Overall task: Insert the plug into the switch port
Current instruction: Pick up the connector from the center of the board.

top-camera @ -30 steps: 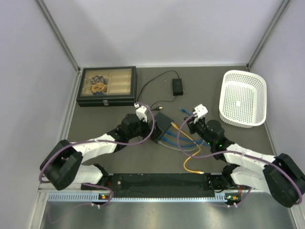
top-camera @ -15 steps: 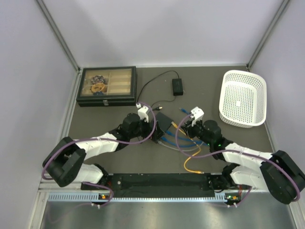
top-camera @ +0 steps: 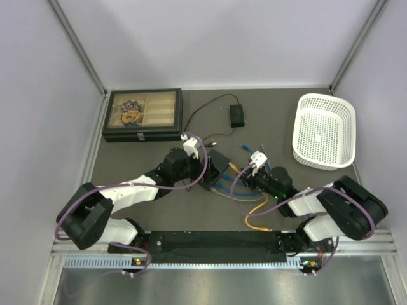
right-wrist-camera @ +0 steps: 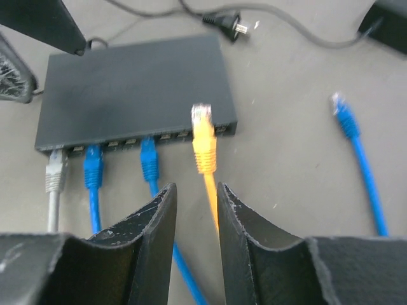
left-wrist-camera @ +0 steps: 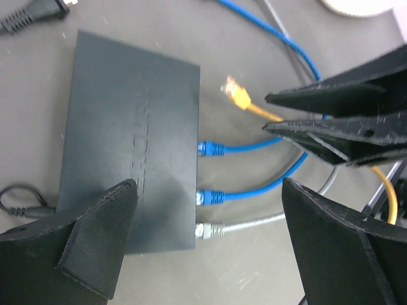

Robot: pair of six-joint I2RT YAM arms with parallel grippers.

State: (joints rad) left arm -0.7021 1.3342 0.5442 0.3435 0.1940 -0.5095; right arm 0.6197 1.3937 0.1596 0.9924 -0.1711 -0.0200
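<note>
The left gripper (left-wrist-camera: 210,190) stands with jaws wide astride the dark grey box (left-wrist-camera: 127,140), not closed on it, so a push from the right could slide the unrestrained box left instead of seating the plug (right-wrist-camera: 202,127). The right gripper (right-wrist-camera: 196,190) has jaws narrowly parted around the yellow cable (right-wrist-camera: 210,190), unclamped. The plug lies just right of the free switch port (right-wrist-camera: 219,130), skewed to it, and could slip or jam.
</note>
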